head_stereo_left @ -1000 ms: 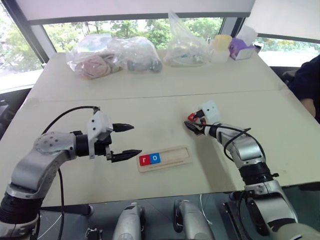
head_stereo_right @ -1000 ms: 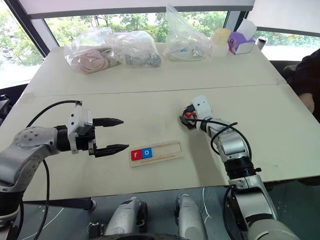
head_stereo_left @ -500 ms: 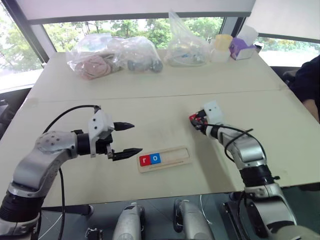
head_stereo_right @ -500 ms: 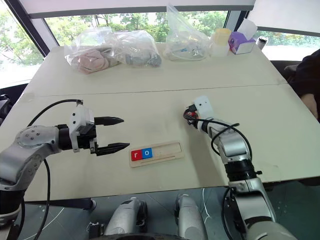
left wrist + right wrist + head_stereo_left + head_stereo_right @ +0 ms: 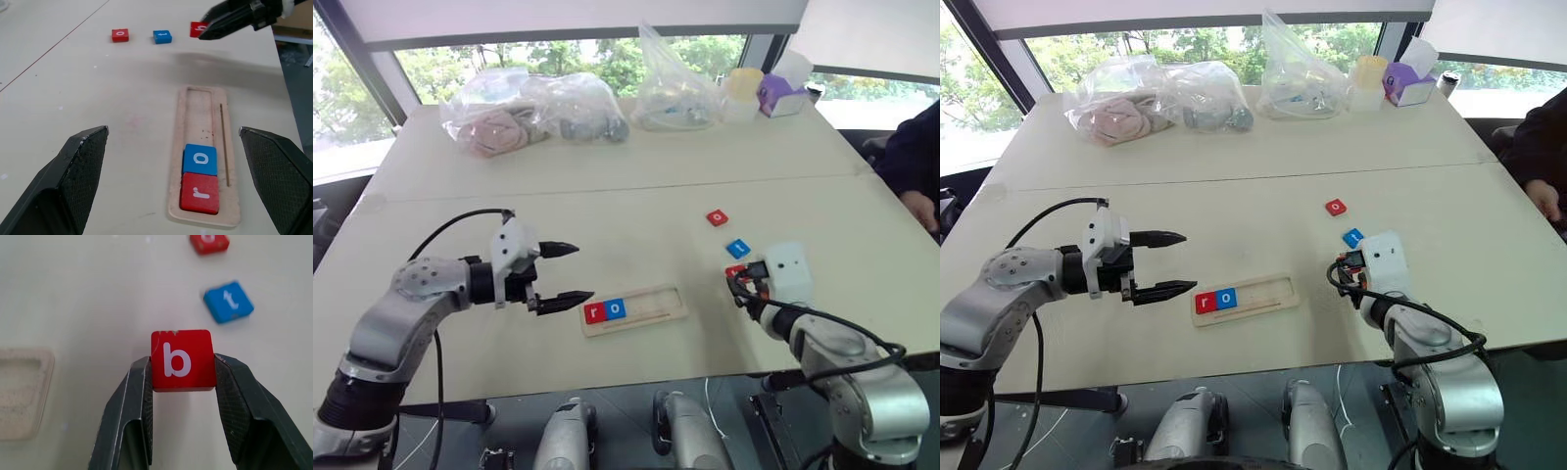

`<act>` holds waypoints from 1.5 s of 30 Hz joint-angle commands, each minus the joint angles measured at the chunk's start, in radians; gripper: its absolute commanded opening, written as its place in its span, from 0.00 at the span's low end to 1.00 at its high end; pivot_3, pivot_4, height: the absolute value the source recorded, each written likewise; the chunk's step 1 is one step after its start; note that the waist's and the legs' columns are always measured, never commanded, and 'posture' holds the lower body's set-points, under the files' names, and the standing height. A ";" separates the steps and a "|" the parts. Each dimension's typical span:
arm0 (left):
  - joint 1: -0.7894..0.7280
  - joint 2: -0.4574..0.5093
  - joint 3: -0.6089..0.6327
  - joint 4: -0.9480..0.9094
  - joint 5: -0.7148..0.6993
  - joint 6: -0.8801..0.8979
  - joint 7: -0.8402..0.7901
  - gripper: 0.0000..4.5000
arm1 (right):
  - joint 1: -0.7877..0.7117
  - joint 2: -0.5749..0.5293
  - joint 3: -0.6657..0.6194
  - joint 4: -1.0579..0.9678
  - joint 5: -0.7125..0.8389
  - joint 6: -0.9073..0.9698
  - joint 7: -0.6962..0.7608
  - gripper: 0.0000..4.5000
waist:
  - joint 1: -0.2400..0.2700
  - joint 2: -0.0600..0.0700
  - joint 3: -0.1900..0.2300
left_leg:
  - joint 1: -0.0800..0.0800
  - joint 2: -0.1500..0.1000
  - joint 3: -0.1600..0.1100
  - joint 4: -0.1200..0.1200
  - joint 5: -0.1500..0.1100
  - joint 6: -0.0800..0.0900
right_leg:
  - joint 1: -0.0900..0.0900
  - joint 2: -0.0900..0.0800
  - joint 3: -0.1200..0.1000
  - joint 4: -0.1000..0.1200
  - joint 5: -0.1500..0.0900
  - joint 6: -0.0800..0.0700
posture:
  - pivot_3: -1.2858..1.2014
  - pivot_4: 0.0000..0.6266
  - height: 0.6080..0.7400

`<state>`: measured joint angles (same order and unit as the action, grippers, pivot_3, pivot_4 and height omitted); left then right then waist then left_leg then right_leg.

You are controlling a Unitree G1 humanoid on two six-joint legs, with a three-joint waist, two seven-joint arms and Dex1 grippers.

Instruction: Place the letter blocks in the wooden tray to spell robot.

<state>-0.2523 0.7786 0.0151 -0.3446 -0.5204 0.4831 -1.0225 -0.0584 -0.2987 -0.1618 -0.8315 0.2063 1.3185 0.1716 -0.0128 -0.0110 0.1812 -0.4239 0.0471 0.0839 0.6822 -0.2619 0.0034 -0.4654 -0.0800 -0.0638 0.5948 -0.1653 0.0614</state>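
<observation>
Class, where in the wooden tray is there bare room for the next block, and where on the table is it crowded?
Wooden tray: free recess beyond the blue o, toward the far end. Crowded: the far table edge with plastic bags.
</observation>
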 commanded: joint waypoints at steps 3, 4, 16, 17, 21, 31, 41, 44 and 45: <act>-0.028 -0.003 0.000 0.008 0.018 -0.032 -0.012 1.00 | 0.023 0.044 0.028 -0.031 -0.005 -0.008 -0.038 0.26 | 0.000 0.000 0.000 | -0.002 0.000 0.000 -0.001 0.000 0.000 | -0.002 0.000 0.000 0.000 0.000 0.000 | 0.52 0.24 1.00; -0.026 -0.002 0.002 0.007 0.018 -0.032 -0.013 1.00 | 0.025 0.054 0.030 -0.029 -0.005 -0.007 -0.043 0.26 | 0.000 0.000 0.000 | -0.002 0.000 0.000 -0.001 0.000 0.000 | -0.002 0.000 0.000 0.000 0.000 0.000 | 0.52 0.24 1.00; -0.004 0.000 0.016 -0.015 0.024 -0.028 0.004 1.00 | 0.019 0.072 0.054 -0.010 0.010 0.006 -0.042 0.26 | 0.000 0.000 0.000 | -0.002 0.000 0.000 -0.001 0.000 0.000 | -0.002 0.000 0.000 0.000 0.000 0.000 | 0.52 0.24 1.00; -0.001 0.000 0.017 -0.018 0.024 -0.028 0.007 1.00 | 0.016 0.070 0.057 -0.007 0.011 0.003 -0.042 0.26 | 0.000 0.000 0.000 | -0.002 0.000 0.000 -0.001 0.000 0.000 | -0.002 0.000 0.000 0.000 0.000 0.000 | 0.52 0.24 1.00; 0.003 -0.004 0.016 -0.023 0.026 -0.028 0.016 1.00 | 0.007 0.064 0.068 0.013 0.014 -0.003 -0.038 0.26 | 0.000 0.000 0.000 | -0.002 0.000 0.000 -0.001 0.000 0.000 | -0.002 0.000 0.000 0.000 0.000 0.000 | 0.52 0.24 1.00; 0.005 -0.010 0.017 -0.029 0.024 -0.025 0.039 1.00 | 0.000 0.024 0.058 0.009 0.053 0.001 0.024 0.99 | 0.000 0.000 0.000 | -0.002 0.000 0.000 -0.001 0.000 0.000 | -0.002 0.000 0.000 0.000 0.000 0.000 | 0.52 0.24 1.00; -0.019 -0.015 0.001 -0.006 0.030 -0.033 0.034 1.00 | -0.066 -0.563 0.012 0.119 0.234 -0.366 0.660 0.99 | 0.002 0.000 0.004 | -0.002 -0.002 -0.001 -0.001 0.000 0.000 | -0.001 -0.001 -0.001 -0.002 0.000 0.001 | 0.52 0.24 1.00; -0.035 -0.022 -0.005 0.004 0.036 -0.035 0.032 1.00 | -0.088 -0.647 0.036 0.247 0.214 -0.536 0.783 0.99 | 0.002 -0.002 0.006 | -0.002 -0.004 -0.001 -0.001 0.000 0.000 | 0.000 0.000 -0.001 -0.003 0.000 0.001 | 0.52 0.24 1.00; -0.041 -0.025 -0.008 0.007 0.040 -0.039 0.032 1.00 | -0.097 -0.682 0.067 0.308 0.187 -0.626 0.845 0.99 | 0.002 -0.002 0.006 | -0.002 -0.004 -0.001 -0.001 0.000 0.000 | 0.000 0.000 -0.001 -0.003 0.000 0.001 | 0.52 0.24 1.00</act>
<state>-0.2781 0.7566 0.0071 -0.3296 -0.4887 0.4661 -0.9890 -0.1371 -0.9459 -0.1179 -0.5810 0.4180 0.8204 0.9290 -0.0106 -0.0133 0.1870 -0.4257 0.0434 0.0828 0.6815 -0.2619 0.0036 -0.4655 -0.0800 -0.0644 0.5918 -0.1658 0.0620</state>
